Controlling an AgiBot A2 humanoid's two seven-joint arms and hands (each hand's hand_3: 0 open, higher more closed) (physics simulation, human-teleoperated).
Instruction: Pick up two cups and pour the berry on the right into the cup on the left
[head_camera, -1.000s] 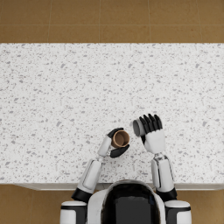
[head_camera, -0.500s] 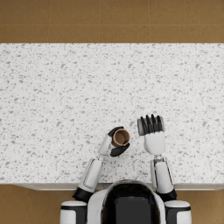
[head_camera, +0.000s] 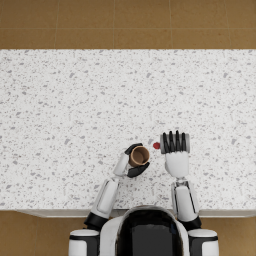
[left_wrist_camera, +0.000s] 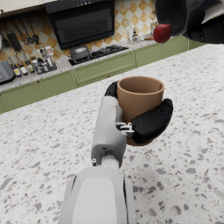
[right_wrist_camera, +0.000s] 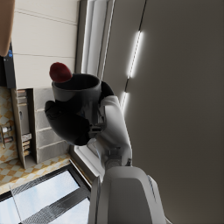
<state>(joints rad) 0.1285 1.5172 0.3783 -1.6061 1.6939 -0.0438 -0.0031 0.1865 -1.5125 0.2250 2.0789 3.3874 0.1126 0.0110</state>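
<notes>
The left hand (head_camera: 131, 162) grasps the upright brown cup (head_camera: 139, 156). The right hand (head_camera: 175, 150) holds the tipped dark cup (right_wrist_camera: 78, 89), the berry (head_camera: 156, 145) at its rim; it may miss and drop onto the worktop (head_camera: 60, 115).

Bare speckled counter (head_camera: 65, 110) lies open around both hands; nothing blocks passage.

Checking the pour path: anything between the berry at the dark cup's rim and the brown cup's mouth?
Nothing visible. The berry sits at the lip of the tipped dark cup held by the right hand. The brown cup, held upright by the left hand, has an open mouth, with only empty air between.
</notes>
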